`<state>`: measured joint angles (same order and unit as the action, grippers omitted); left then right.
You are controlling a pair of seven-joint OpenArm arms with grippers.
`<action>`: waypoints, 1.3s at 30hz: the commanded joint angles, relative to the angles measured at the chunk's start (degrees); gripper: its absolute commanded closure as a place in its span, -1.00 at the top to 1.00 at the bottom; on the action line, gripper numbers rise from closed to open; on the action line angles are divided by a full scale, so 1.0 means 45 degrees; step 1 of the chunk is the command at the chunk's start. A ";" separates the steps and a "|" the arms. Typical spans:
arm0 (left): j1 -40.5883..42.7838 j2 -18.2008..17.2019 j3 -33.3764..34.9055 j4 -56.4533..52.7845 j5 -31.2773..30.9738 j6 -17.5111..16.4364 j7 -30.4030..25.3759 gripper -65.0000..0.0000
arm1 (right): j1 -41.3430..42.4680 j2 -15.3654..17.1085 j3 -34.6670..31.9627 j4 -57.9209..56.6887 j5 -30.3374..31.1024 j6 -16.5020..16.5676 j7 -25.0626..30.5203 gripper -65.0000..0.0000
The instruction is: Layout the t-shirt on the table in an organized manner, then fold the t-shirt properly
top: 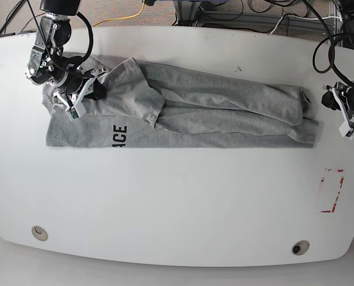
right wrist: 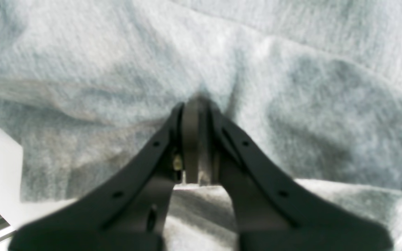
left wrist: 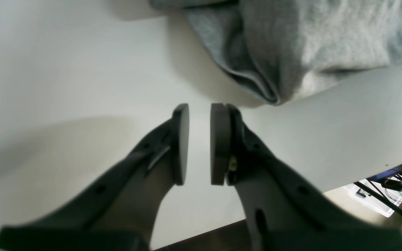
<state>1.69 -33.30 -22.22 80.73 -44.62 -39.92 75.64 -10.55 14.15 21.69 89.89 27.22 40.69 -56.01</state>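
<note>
Left wrist view only: left gripper (left wrist: 199,144) pads slightly parted, holding nothing, over bare table (left wrist: 65,69) just short of the t-shirt (left wrist: 309,42) edge. Right gripper (right wrist: 196,139) pinches bunched fabric. Base view: shirt stretched lengthwise across far half.

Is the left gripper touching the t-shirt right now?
Apart. In the left wrist view the left gripper stands slightly open with bare table between its pads, and the t-shirt edge lies beyond its tips.

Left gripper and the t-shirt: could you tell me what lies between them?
Only bare table; the left wrist view shows the left gripper just short of the t-shirt.
</note>
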 commanded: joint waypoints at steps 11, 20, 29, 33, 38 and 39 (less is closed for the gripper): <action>-0.1812 0.0064 -0.1187 -0.0269 -0.0136 -0.0017 -0.0095 -0.03 | -0.0030 0.0147 0.0014 0.0001 -0.0589 -0.0153 -0.0516 -0.85; -0.2086 0.1334 -0.2672 -0.1656 -0.0136 -0.0017 0.0042 0.41 | -0.0030 0.0127 0.0014 0.0001 -0.0589 -0.0153 -0.0516 -0.85; -0.1461 0.2369 -0.3903 -0.2516 -0.0136 -0.0017 0.0022 0.39 | -0.0030 0.0108 0.0014 0.0001 -0.0589 -0.0153 -0.0516 -0.85; -0.1383 0.2975 -0.4040 -0.2516 -0.0136 -0.0017 0.0022 0.39 | -0.0030 0.0108 0.0014 0.0001 -0.0589 -0.0153 -0.0516 -0.85; -0.1422 0.3444 -0.3961 -0.2516 -0.0116 -0.0017 0.0003 0.39 | -0.0011 0.0088 -0.0005 0.0001 -0.0589 -0.0153 -0.0516 -0.85; -0.1441 0.3541 -0.3961 -0.2516 -0.0096 -0.0017 -0.0017 0.39 | -0.0011 0.0088 -0.0005 0.0001 -0.0589 -0.0153 -0.0516 -0.85</action>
<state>-4.47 -17.87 -40.05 68.71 -45.04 -39.94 75.37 -10.55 13.98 21.67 89.89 27.22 40.53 -55.96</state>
